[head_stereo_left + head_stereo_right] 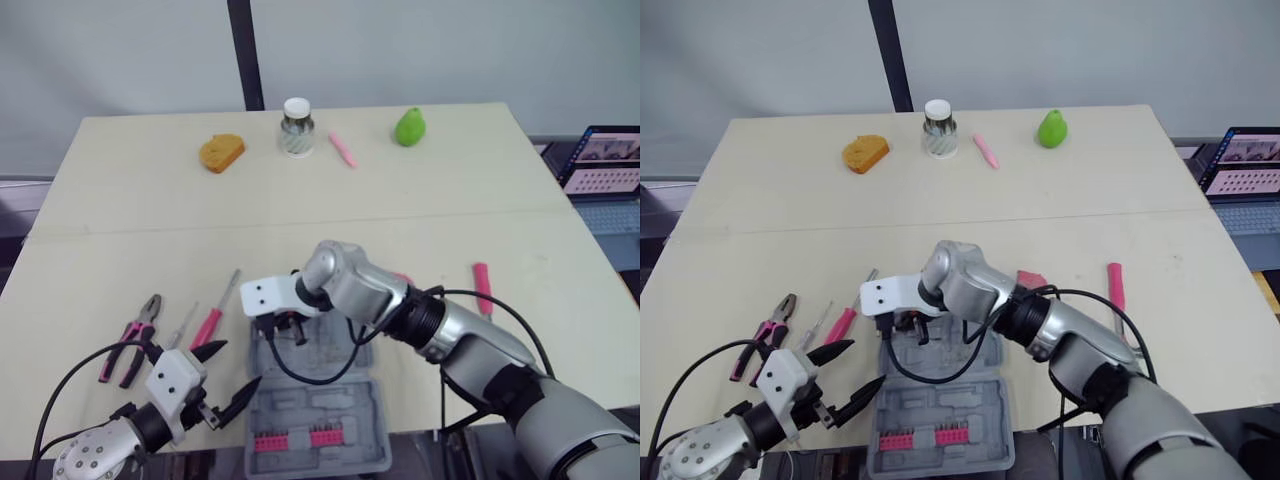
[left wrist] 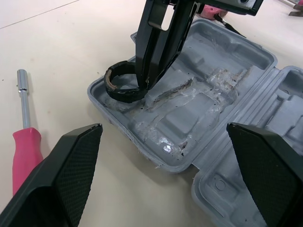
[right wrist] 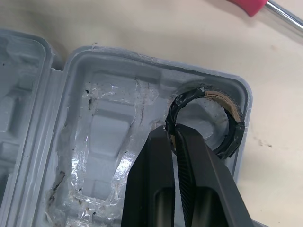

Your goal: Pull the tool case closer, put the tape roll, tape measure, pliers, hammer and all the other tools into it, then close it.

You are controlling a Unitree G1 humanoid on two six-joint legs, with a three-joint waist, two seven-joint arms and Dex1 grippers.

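**Ben:** What is the robot holding?

**Mia:** The right end effector [image 3: 173, 135] has its two fingers shut tight on the wall of the tape roll [image 3: 236, 126]. It pinches the ring like you pinch a bracelet.

**Ben:** Where is the roll?

**Mia:** Right under that end effector, over the round pocket in the corner of the tool case [image 1: 330, 415]. It looks tipped to me. I can't tell if it sits flat in the pocket.

**Ben:** And the other arm?

**Mia:** The left end effector [image 1: 242, 361] is wide open and holds nothing. The case is just to its right. The pliers [image 1: 135, 340] and a pink screwdriver [image 1: 210, 322] lie on the desk [image 1: 400, 220], a bit ahead of it and to its left.

**Ben:** What could go wrong now?

**Mia:** I think the fingers might let go while the roll is tipped. Then it could land on the rim and roll out onto the desk. Tape is also sticky, so it might cling to a finger and come back up when the arm lifts.

**Ben:** And the case?

**Mia:** It looks like light plastic, and it lies open near the robot's side of the desk. A hard push down or sideways from the right end effector could make it slide or tip. The open left one is close enough to bump it too.

**Ben:** So go slow?

**Mia:** Yes, I would. There are lots of tools outside the case, and the lid is open.
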